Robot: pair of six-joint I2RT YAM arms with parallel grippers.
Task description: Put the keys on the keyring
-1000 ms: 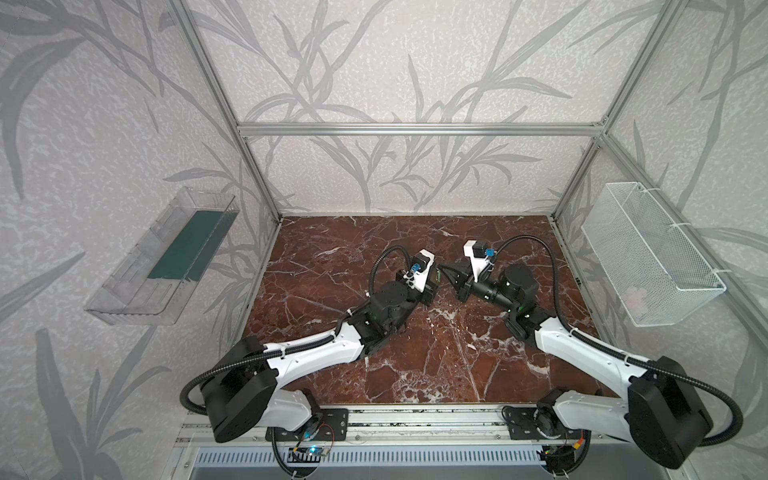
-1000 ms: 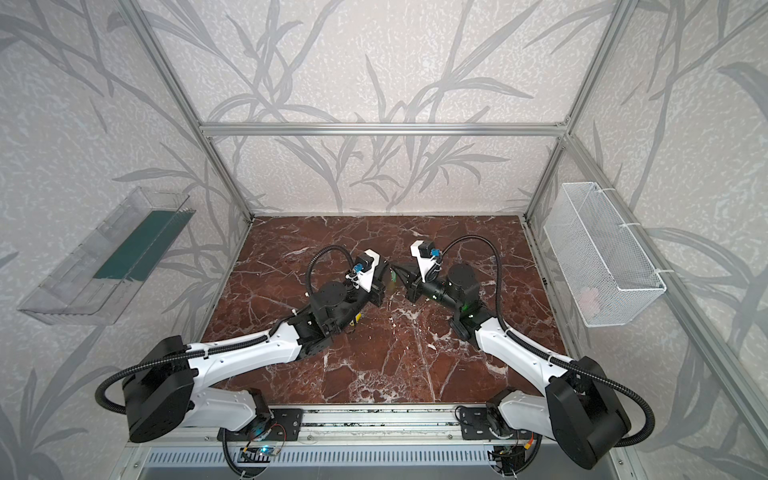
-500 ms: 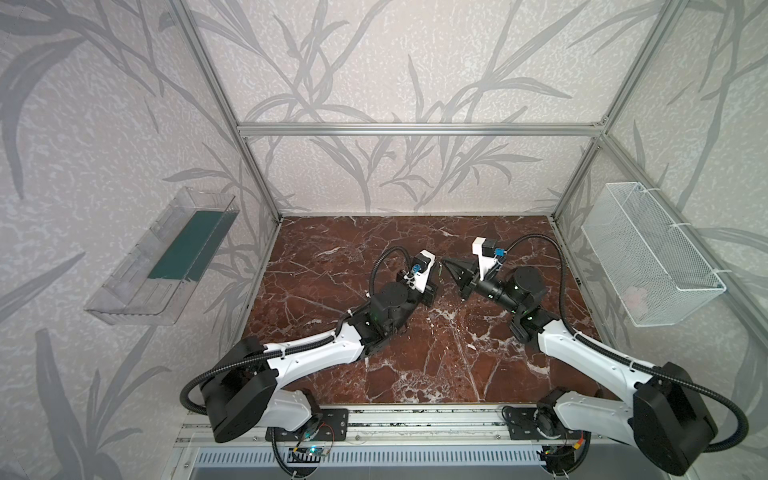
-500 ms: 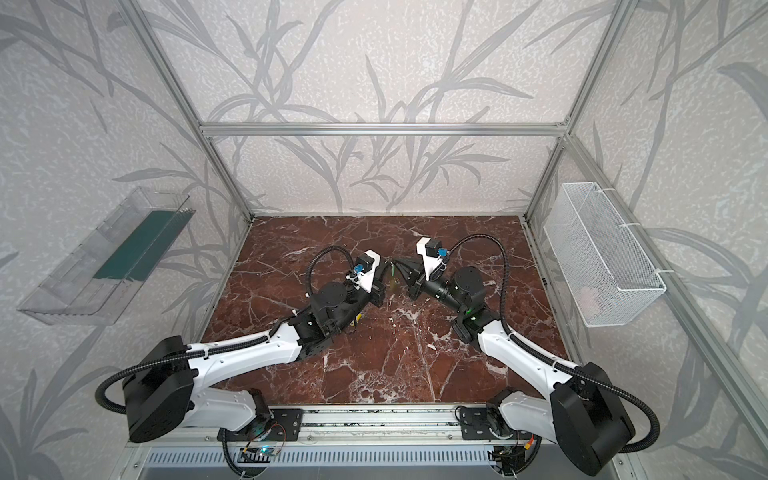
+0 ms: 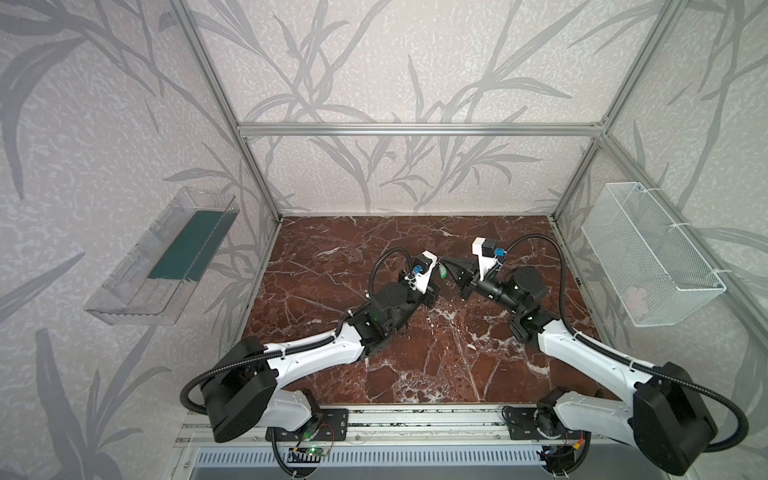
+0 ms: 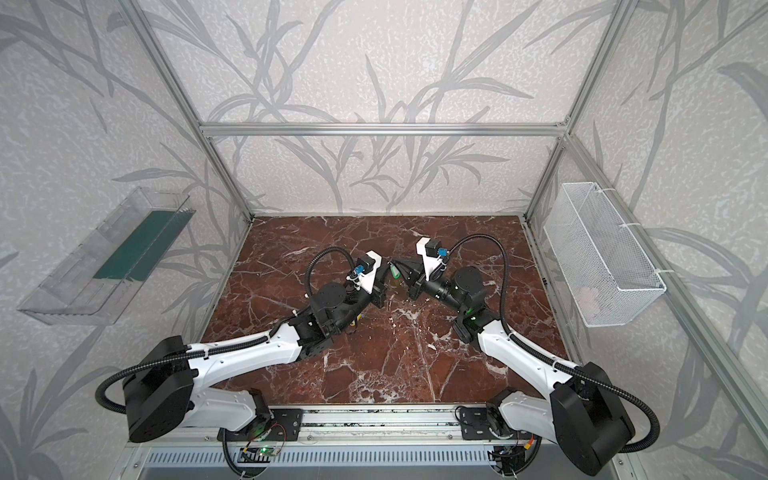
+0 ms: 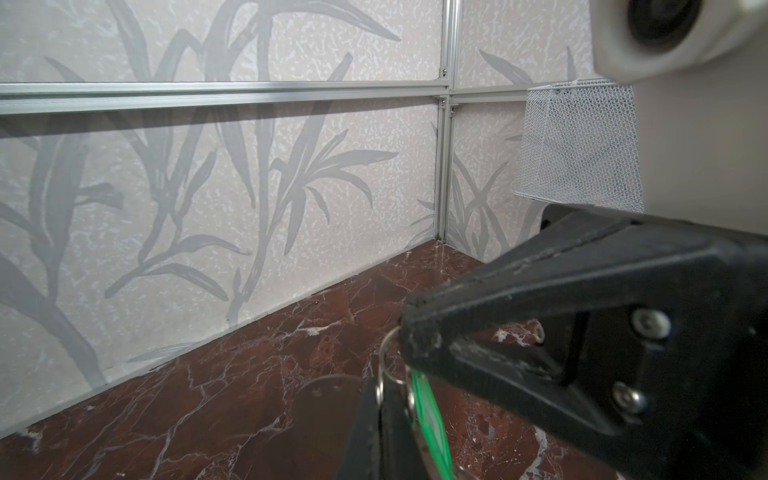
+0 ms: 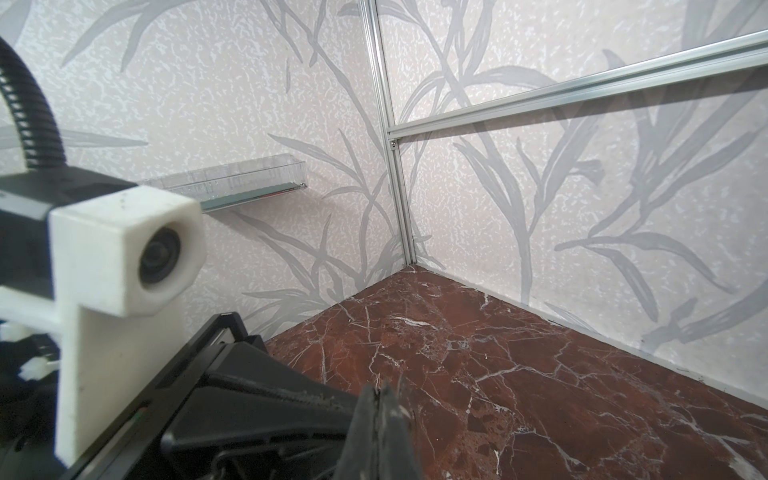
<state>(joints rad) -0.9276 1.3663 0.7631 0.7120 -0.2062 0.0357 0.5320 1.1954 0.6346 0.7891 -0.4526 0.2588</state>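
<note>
The green key hangs edge-on from a thin wire ring between my two grippers, above the floor's middle; in both top views it is a green spot. My right gripper is shut, its tip pinching that wire ring from above. Beside the key stands a dim translucent plate with small holes. My left gripper is shut on its edge, with the wire ring touching the gripper's tip. In the top views the arms hide the plate.
The floor is red-brown marble. A white wire basket hangs on the right wall and a clear shelf with a green mat on the left wall. Aluminium frame posts stand in the back corners.
My right gripper has risen a little, then held still. The left arm has stayed in place.
</note>
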